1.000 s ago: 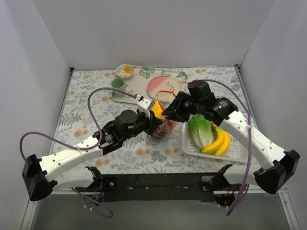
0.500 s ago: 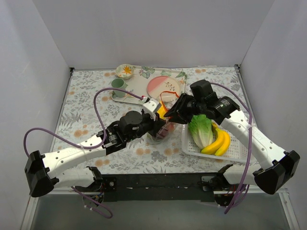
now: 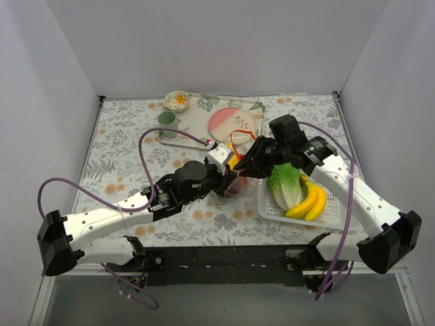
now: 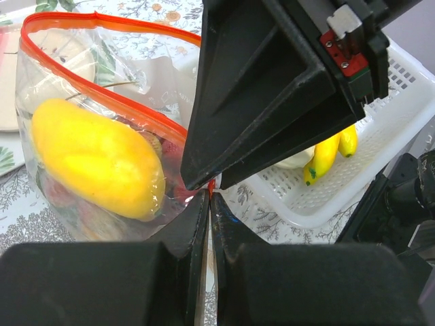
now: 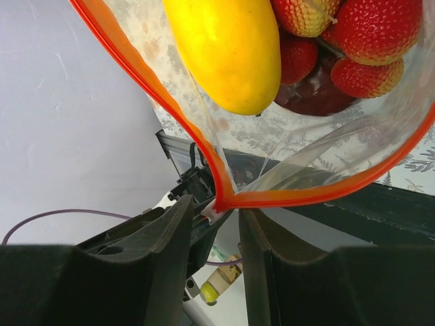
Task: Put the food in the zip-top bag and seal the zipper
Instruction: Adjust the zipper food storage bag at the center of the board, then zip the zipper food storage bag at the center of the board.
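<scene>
The clear zip-top bag stands at the table's middle with its mouth open. It holds a yellow fruit, red strawberry-like fruits and a dark red fruit. The yellow fruit also shows in the left wrist view. The red-orange zipper rings the open mouth. My left gripper is shut on the zipper's corner. My right gripper is open, its fingers on either side of the zipper's end without pinching it. The two grippers meet at the bag.
A white slotted basket at the right holds green lettuce and bananas, close beside the bag. At the back, a tray carries a pink plate, a green cup and a small bowl.
My left wrist has moved right and closer to the bag. My right gripper has shifted slightly toward the front and stays at the bag's mouth. The bag stays in place.
</scene>
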You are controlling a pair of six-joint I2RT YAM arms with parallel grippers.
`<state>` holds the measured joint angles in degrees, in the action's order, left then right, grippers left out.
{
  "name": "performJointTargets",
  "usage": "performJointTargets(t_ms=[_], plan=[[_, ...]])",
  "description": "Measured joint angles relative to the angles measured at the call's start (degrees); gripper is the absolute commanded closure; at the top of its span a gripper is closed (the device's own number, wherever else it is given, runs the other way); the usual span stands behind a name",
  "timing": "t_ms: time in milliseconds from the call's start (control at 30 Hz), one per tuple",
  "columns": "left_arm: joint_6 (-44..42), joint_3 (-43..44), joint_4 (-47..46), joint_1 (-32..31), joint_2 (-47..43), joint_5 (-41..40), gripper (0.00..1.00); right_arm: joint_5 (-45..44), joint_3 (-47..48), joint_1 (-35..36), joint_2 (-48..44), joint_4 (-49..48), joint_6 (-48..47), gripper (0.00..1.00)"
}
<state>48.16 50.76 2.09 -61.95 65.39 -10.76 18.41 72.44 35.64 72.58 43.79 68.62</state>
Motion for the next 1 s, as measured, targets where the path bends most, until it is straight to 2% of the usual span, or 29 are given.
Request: performJointTargets(t_ms=[300,500,1000], plan=[[-1.27,0.00,-0.87,-0.96,0.35,-1.18,1.00,0.98,-0.22,-0.98,0.09,0.11,-0.07,0.77],[-1.68,0.00,-0.72,-1.57,0.74,-1.90,1.00,2.21,-1.11,-1.66,0.17,0.00,-0.02,0.92],[-2.08,0.00,-0.70,-2.25,0.57,-2.12,1.00,5.55,-1.88,-3.58,0.79,-0.26,-0.28,0.94]])
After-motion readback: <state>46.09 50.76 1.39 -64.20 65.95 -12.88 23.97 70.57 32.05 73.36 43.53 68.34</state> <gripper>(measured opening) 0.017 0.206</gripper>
